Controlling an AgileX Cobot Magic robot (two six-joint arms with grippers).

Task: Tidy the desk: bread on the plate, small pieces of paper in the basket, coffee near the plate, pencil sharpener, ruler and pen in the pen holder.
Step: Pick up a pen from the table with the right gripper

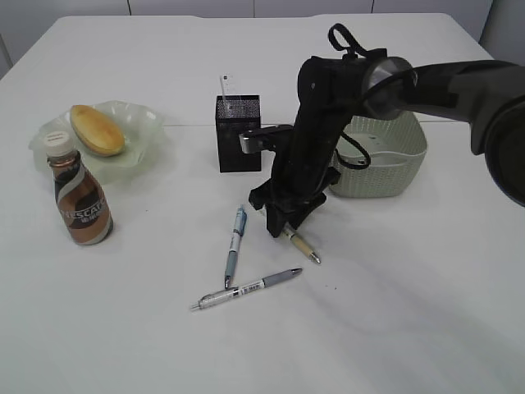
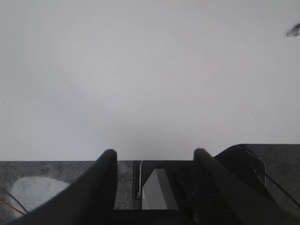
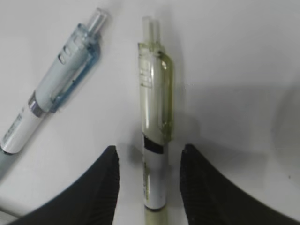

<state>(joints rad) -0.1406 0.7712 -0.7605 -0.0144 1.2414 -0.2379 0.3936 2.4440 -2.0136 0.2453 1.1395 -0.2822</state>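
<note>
My right gripper (image 1: 281,220) is open and low over the table, its fingers (image 3: 149,161) on either side of a yellow-green pen (image 3: 156,117), whose tip end shows in the exterior view (image 1: 303,247). A blue pen (image 1: 235,245) lies just left of it and also shows in the right wrist view (image 3: 51,91). A grey pen (image 1: 246,289) lies nearer the front. The black mesh pen holder (image 1: 238,133) stands behind, with a white ruler sticking out. Bread (image 1: 97,129) lies on the pale plate (image 1: 146,123). The coffee bottle (image 1: 79,201) stands by the plate. My left gripper (image 2: 154,157) is open and empty.
A grey-green basket (image 1: 385,156) stands behind the right arm. The left wrist view shows bare white table, its near edge (image 2: 56,160) and dark floor below. A small grey object (image 2: 294,31) sits at its top right corner.
</note>
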